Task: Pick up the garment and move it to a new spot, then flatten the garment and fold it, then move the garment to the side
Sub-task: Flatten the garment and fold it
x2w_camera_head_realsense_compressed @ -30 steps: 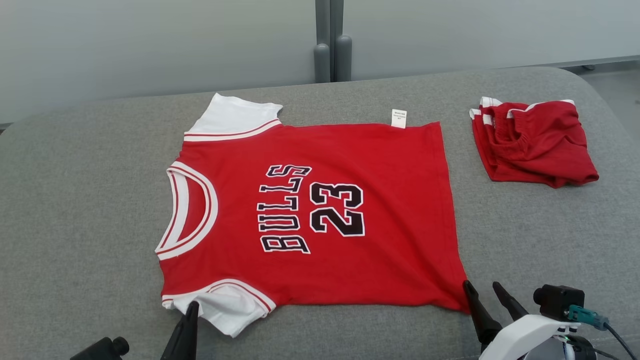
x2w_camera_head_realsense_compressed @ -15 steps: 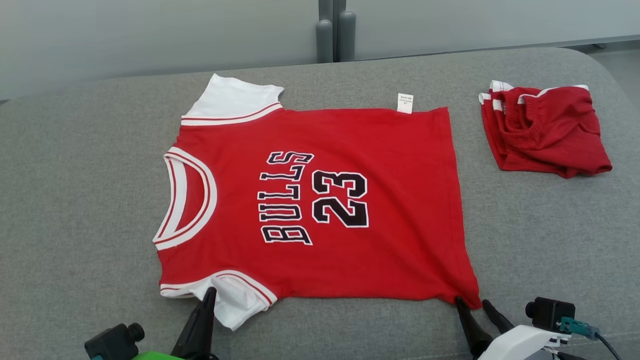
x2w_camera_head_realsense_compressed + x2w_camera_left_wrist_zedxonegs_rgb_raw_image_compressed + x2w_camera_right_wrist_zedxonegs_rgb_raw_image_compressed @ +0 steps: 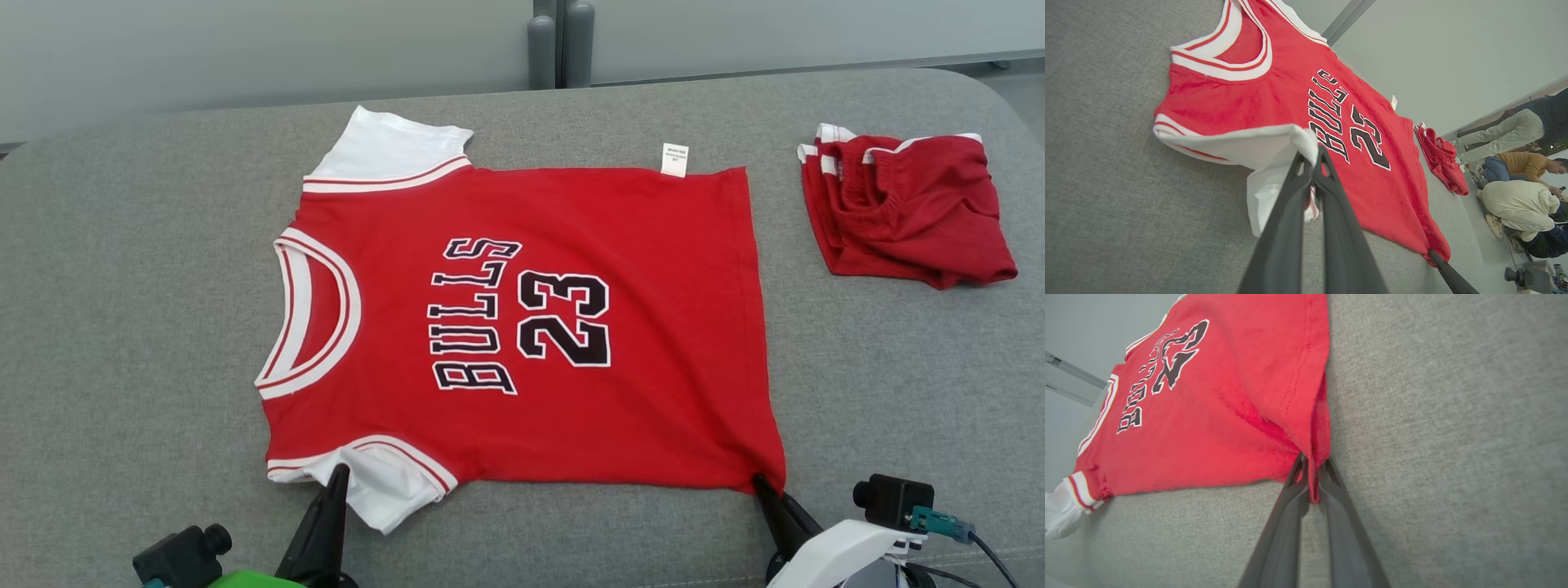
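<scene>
Jaws clenched on both sides. The left gripper [image 3: 1311, 158] pinches the white sleeve [image 3: 1249, 147] of the shirt [image 3: 522, 327]. The right gripper [image 3: 1312, 467] pinches the near hem corner [image 3: 1318, 449].

- Shirt lies spread flat, print up, on the grey cushion [image 3: 122, 343]. Collar is toward the robot's left, hem toward its right.
- Folded red shorts [image 3: 906, 212] sit well apart at the far right.

Risks, as I read them:
- The right grip has only a fold of cloth at the corner. A quick lift could pull it free and drop that side.
- The left grip is on loose sleeve cloth, bunched and doubled under, not on the shoulder seam. The body may sag between the two holds and crease.
- If one side rises faster, the fold line will run skewed across the print.

Pose:
- Both arms come in low from the near edge.
- The fingers lie almost along the cushion and point away from the robot.
- The pale right forearm [image 3: 841, 551] sits at the lower right.
</scene>
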